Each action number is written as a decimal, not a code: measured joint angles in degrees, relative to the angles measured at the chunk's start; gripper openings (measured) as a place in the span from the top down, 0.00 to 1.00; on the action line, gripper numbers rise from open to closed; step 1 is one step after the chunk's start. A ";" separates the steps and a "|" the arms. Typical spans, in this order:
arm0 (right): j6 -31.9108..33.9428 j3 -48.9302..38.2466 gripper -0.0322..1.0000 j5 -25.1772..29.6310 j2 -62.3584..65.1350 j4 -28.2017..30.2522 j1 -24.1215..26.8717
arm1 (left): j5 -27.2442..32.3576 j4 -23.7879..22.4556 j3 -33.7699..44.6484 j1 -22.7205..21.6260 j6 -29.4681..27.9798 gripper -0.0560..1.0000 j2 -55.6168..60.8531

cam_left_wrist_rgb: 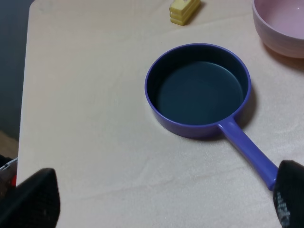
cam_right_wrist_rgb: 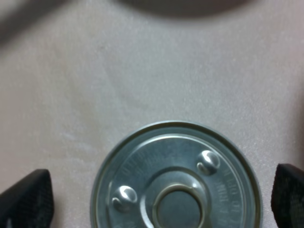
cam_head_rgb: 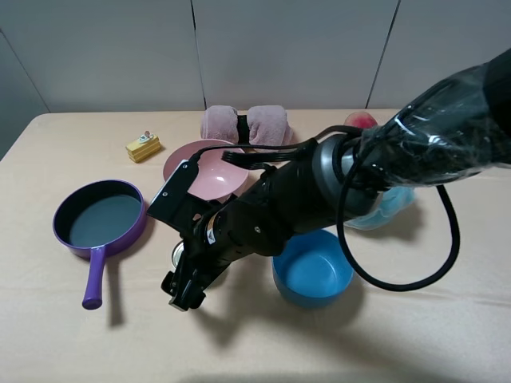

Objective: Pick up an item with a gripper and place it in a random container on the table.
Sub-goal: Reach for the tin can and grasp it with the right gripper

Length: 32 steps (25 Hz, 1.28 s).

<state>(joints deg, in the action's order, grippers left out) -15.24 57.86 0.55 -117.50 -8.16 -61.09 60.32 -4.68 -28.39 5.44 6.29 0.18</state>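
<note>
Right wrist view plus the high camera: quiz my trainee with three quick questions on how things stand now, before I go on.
1. True or false: the right end effector is shut on the can.
2. What lies in the purple pan? A the can; B the yellow block; C nothing.
3. Fill the gap: the can stands on the table with its pull-tab ___ facing up.
Key: 1 false, the jaws stand open on either side of the can; 2 C; 3 lid.
</note>
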 joint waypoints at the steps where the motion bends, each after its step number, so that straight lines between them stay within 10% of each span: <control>1: 0.00 0.05 0.30 -0.05 -0.18 0.00 0.00 | 0.00 0.00 0.00 0.00 0.00 0.09 0.00; 32: 0.00 0.05 0.34 -1.42 -1.60 -0.59 0.00 | 0.00 0.00 0.00 0.00 0.00 0.09 0.00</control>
<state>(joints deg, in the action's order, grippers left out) -15.24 57.91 -0.87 -119.10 -8.75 -61.09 60.32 -4.68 -28.39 5.44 6.29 0.18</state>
